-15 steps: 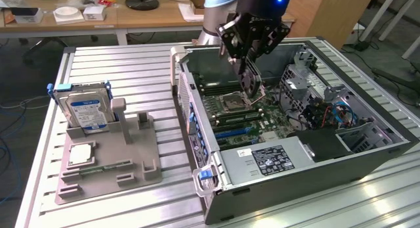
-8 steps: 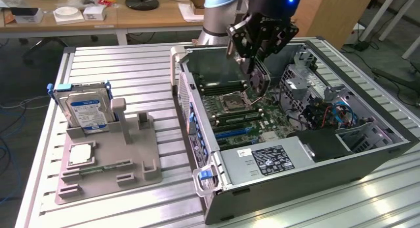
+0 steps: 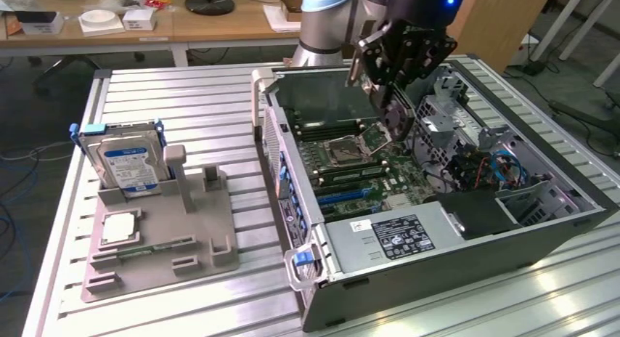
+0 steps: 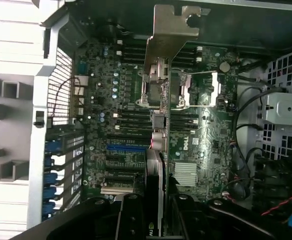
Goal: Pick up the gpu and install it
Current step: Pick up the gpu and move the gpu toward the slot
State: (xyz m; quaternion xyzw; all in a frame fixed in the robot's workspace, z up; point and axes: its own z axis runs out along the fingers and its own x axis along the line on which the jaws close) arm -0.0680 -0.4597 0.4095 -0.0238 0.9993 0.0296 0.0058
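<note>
Metal table (image 3: pixel 184 104) (desks (image 3: pixel 228 28) behind) bears case (image 3: pixel 455 271) under gpu (image 4: pixel 155 165).

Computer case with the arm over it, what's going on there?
The robot's gripper is clamped on the gpu, holding it edge-on above the motherboard inside the open computer case. The card is not seated in a slot yet. On the exterior view's left, a hard drive stands upright in a grey holder.
</note>
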